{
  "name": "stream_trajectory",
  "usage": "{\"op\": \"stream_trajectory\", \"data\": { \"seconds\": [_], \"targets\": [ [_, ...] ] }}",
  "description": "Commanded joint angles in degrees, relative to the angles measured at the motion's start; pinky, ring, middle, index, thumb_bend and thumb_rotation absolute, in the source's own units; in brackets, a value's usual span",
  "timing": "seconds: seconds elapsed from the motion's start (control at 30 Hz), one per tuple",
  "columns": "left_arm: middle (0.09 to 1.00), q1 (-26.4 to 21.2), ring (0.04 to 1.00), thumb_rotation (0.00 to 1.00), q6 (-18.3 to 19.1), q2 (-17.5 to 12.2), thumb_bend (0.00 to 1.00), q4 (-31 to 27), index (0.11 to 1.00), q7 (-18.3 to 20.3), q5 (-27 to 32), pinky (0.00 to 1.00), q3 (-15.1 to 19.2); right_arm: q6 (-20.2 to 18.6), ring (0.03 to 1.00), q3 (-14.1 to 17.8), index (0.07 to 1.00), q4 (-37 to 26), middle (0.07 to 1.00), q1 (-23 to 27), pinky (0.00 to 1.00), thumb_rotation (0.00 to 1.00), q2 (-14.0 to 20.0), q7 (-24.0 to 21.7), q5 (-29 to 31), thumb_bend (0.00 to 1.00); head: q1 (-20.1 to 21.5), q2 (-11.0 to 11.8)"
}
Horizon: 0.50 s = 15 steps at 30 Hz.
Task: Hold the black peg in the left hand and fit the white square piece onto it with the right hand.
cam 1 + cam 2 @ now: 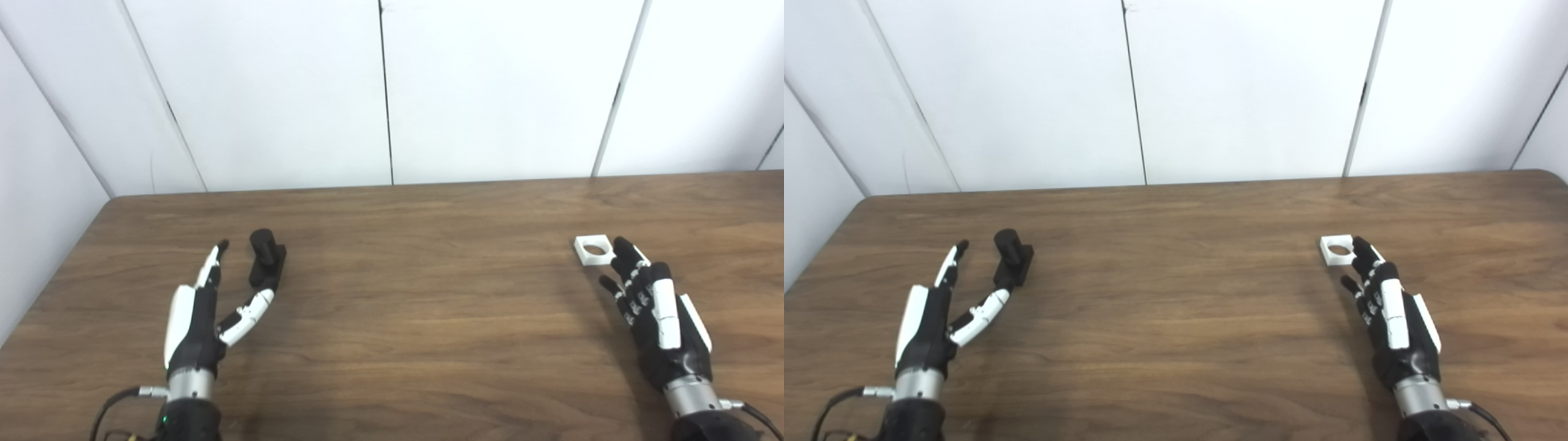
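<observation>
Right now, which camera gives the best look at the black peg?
The left eye view: the peg stands nearer mid-picture, just past the open left hand. The right eye view shows the same peg whole, only farther left.

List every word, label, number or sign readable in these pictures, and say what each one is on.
None: no text can be read anywhere.
black peg: plain, no marking.
white square piece: plain, only its round hole.
left hand and right hand: no label visible.
table and wall panels: bare.
</observation>
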<state>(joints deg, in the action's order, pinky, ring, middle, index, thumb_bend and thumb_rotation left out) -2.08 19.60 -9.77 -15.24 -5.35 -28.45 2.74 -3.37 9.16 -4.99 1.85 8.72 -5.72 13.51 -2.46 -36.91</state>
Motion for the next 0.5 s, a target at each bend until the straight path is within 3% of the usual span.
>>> {"op": "stream_trajectory", "data": {
  "seconds": [0.0, 0.1, 0.2, 0.47],
  "targets": [
    [1.000, -3.44, 1.000, 0.44, 2.31, -1.06, 0.76, -0.18, 0.939, -2.95, -7.89, 1.00, -1.41, 3.19, 0.982, -0.22, 0.910, 0.04, 0.960, 1.29, 0.89, 0.94, 0.21, -0.59, -0.30, 0.65, 0.01, 0.06],
    [1.000, -5.20, 1.000, 0.47, 5.61, -2.34, 0.82, 2.48, 0.922, -4.62, -18.14, 1.00, -4.44, 3.27, 0.981, -0.37, 0.906, -0.07, 0.957, 1.25, 0.90, 0.94, 0.01, -0.18, -0.98, 0.65, 0.07, 0.13],
    [1.000, -6.28, 1.000, 0.51, 6.79, -3.07, 0.84, 4.85, 0.919, -5.63, -24.29, 1.00, -6.20, 3.46, 0.982, -0.44, 0.903, 0.03, 0.956, 1.17, 0.91, 0.94, 0.03, -0.14, -1.31, 0.65, 0.04, 0.25],
    [1.000, -9.36, 1.000, 0.57, 7.30, -0.88, 0.84, 8.84, 0.917, -0.54, -33.18, 1.00, -3.75, 3.58, 0.980, -0.28, 0.901, 0.13, 0.945, 0.93, 0.91, 0.94, -0.45, 0.41, -1.91, 0.66, 0.09, 0.37]
  ]
}}
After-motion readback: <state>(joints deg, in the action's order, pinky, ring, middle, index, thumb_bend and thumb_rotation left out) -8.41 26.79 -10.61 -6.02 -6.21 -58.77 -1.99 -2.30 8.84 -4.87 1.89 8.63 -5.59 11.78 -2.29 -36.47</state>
